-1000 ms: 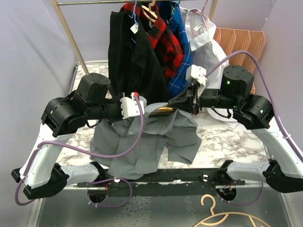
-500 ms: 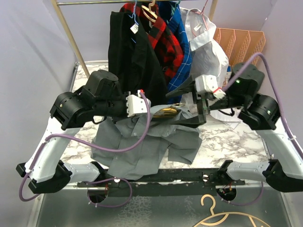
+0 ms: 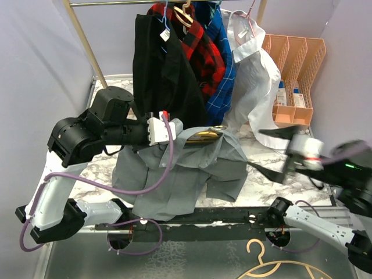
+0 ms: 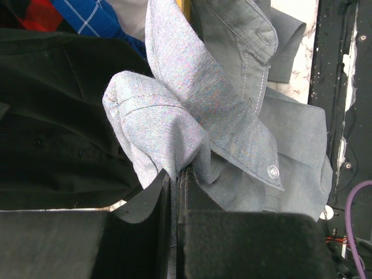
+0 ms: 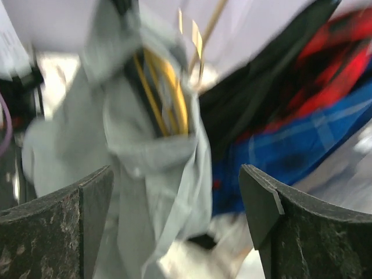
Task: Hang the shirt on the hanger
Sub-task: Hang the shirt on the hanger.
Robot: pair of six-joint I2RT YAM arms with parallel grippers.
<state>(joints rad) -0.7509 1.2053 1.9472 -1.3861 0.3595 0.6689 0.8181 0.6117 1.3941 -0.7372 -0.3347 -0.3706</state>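
Observation:
The light-grey shirt (image 3: pixel 186 168) hangs from my left gripper (image 3: pixel 176 135) and drapes down onto the marble table (image 3: pixel 261 186). The left jaws are shut on a fold of the shirt (image 4: pixel 232 139) near the collar. The yellow-gold hanger (image 3: pixel 206 134) shows inside the collar opening, mostly covered by cloth. My right gripper (image 3: pixel 272 152) is open and empty, well to the right of the shirt and clear of it. In the blurred right wrist view, the right gripper (image 5: pixel 175 174) faces the shirt (image 5: pixel 145 157) and the hanger (image 5: pixel 168 99) from a distance.
Behind the shirt, a clothes rack (image 3: pixel 87 46) holds a black garment (image 3: pixel 160 64), red and blue plaid shirts and a white shirt (image 3: pixel 253 70). An orange file organizer (image 3: pixel 293 58) stands at the back right. A pale tan hanger (image 3: pixel 273 267) lies below the table's front edge.
My right gripper opened and swung to the right, away from the collar. The left arm barely moved, still holding the shirt.

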